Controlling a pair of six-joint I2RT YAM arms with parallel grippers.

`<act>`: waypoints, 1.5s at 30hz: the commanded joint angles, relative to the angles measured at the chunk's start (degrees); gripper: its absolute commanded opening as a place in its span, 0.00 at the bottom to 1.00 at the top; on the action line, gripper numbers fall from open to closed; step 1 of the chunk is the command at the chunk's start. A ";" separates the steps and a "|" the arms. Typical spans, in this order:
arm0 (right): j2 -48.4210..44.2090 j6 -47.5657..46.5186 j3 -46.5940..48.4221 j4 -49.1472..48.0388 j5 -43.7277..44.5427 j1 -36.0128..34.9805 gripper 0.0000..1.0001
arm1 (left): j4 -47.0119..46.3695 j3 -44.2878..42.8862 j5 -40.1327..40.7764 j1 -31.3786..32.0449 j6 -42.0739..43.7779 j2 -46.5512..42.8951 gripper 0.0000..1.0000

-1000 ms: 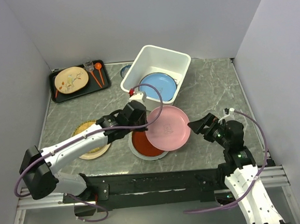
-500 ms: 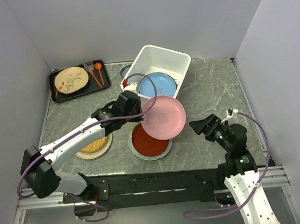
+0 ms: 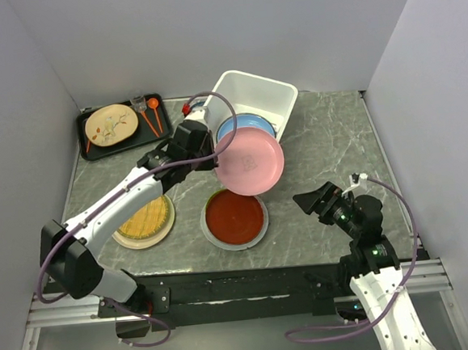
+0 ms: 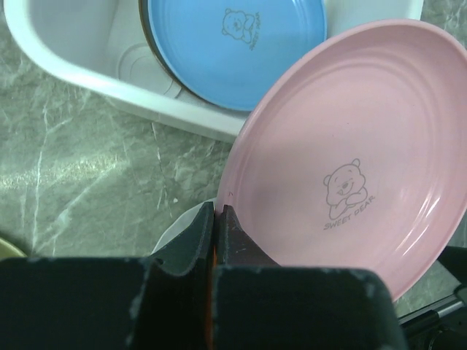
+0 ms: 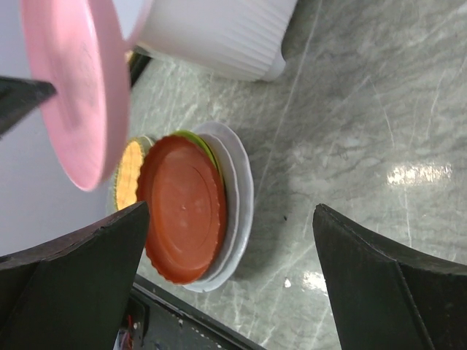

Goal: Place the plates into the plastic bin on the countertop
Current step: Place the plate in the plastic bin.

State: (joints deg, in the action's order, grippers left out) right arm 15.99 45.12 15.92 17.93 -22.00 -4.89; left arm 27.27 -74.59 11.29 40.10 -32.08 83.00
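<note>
**Pink plate held at the bin's near wall**

Left gripper (image 4: 214, 219) is pinched tight on the rim of the pink plate (image 4: 343, 153). The plate is tilted, off the countertop (image 3: 328, 135), overlapping the plastic bin's (image 3: 253, 92) near wall. A light blue plate (image 3: 242, 126) lies inside. Right gripper (image 3: 307, 199) is spread wide, holding nothing, right of the red plate (image 3: 235, 215).

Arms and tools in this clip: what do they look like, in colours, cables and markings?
The left arm and right arm have white links with black joints, and a purple cable loops loosely along each. Small green lights glow on the right arm's joints. The left tool and right tool are matte black, two-fingered.
</note>
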 commanded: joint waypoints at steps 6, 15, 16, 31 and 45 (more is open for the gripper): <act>3.95 -3.90 -0.46 -4.92 -2.08 -0.04 1.00 | -0.99 -7.24 -0.04 -0.46 0.61 3.22 0.01; 6.33 -3.03 -2.12 -9.31 -3.75 0.05 1.00 | -3.01 -9.61 -0.65 -1.78 0.70 4.36 0.01; 6.25 -2.59 -2.65 -9.93 -4.19 0.14 1.00 | -3.18 -9.96 -1.00 -2.21 0.79 4.80 0.01; 9.14 0.58 -8.80 -17.23 -7.09 0.05 1.00 | -4.24 -22.35 -8.65 -7.93 2.28 16.05 0.01; 10.38 0.40 -11.27 -17.76 -7.53 0.14 1.00 | 0.33 -39.31 -7.78 -9.33 4.65 27.56 0.01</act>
State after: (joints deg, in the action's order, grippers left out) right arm 26.65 45.58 5.13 2.92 -28.82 -4.89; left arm 28.80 -109.14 4.16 31.44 -28.47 110.24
